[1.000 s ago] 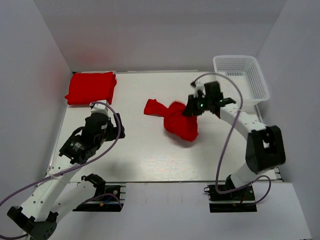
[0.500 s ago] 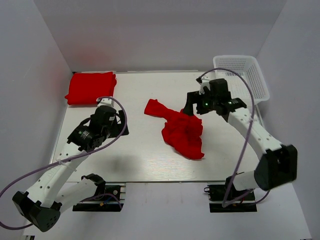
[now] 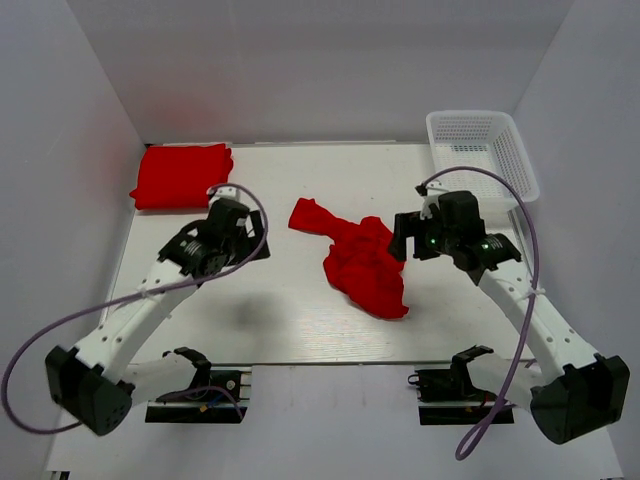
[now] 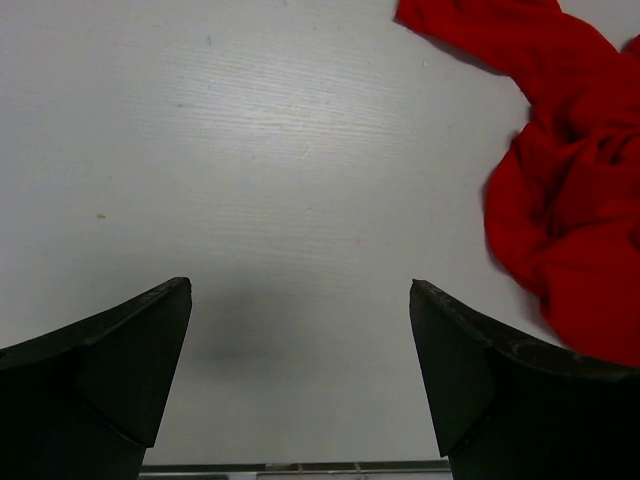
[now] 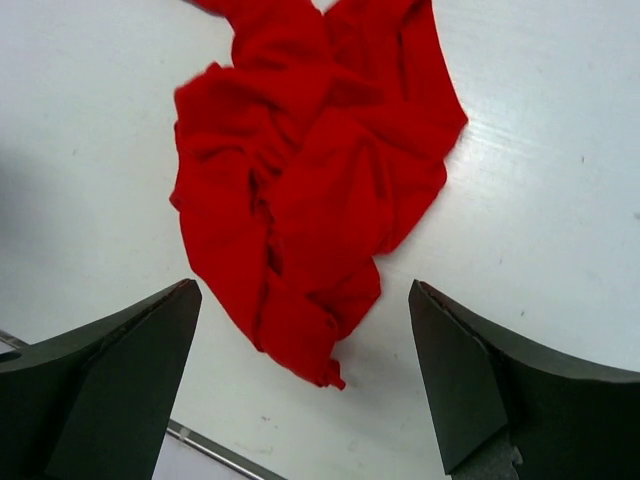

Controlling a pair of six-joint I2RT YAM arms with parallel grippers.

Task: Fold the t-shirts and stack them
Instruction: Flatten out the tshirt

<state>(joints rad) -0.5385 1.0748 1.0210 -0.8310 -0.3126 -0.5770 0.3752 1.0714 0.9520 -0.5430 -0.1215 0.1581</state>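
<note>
Crumpled t-shirt between left gripper and right gripper; both fingers spread, empty. Advice: pinch opposite hems, draw flat before folding; stack on folded t-shirt.

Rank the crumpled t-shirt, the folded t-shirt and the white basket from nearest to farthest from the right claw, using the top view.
From the right claw:
1. crumpled t-shirt, right beside it, mid-table.
2. white basket, far right corner.
3. folded t-shirt, far left corner.
</note>
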